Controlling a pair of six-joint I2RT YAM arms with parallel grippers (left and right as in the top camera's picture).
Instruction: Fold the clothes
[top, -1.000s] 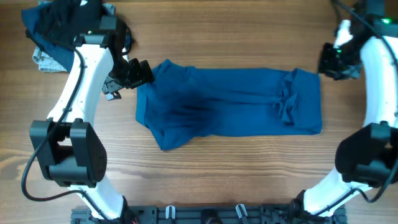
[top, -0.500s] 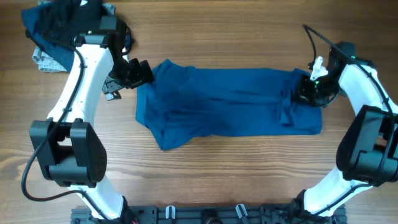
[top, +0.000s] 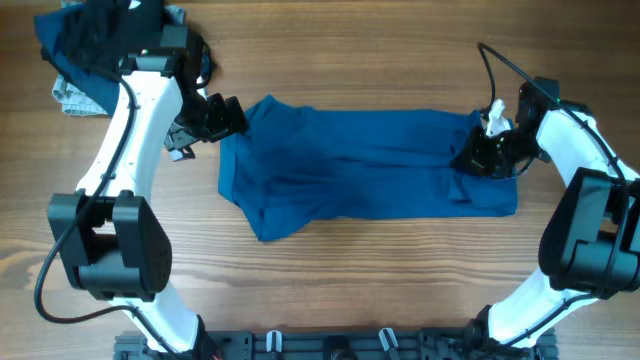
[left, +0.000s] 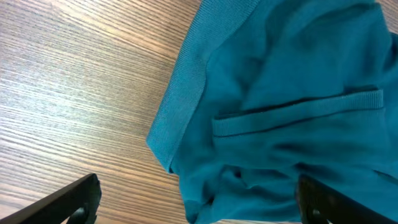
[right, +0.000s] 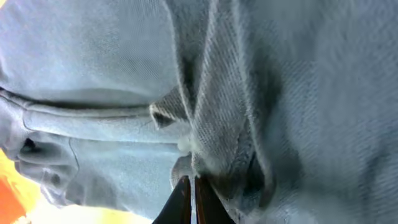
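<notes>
Right pincer (top: 470, 160) has swung in from table edge and is now shut and empty, with the mid-blue soft fabric shirt (top: 360, 165) at its tips. Left pincer (top: 228, 117) released, shirt hem just ahead. Your risk: shallow pinch slips on lift, and bunched folds dragging along skew the crease.

Heap of dark clothes (top: 65, 55) partly beneath the left arm (top: 123, 130) and beyond the top edge.

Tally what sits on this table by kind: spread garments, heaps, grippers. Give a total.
Blue shirt, spread out: 1
Heap of dark and pale clothes, far corner, pieces not countable: 1
Grippers, the left gripper and the right gripper: 2
Total: 4
</notes>
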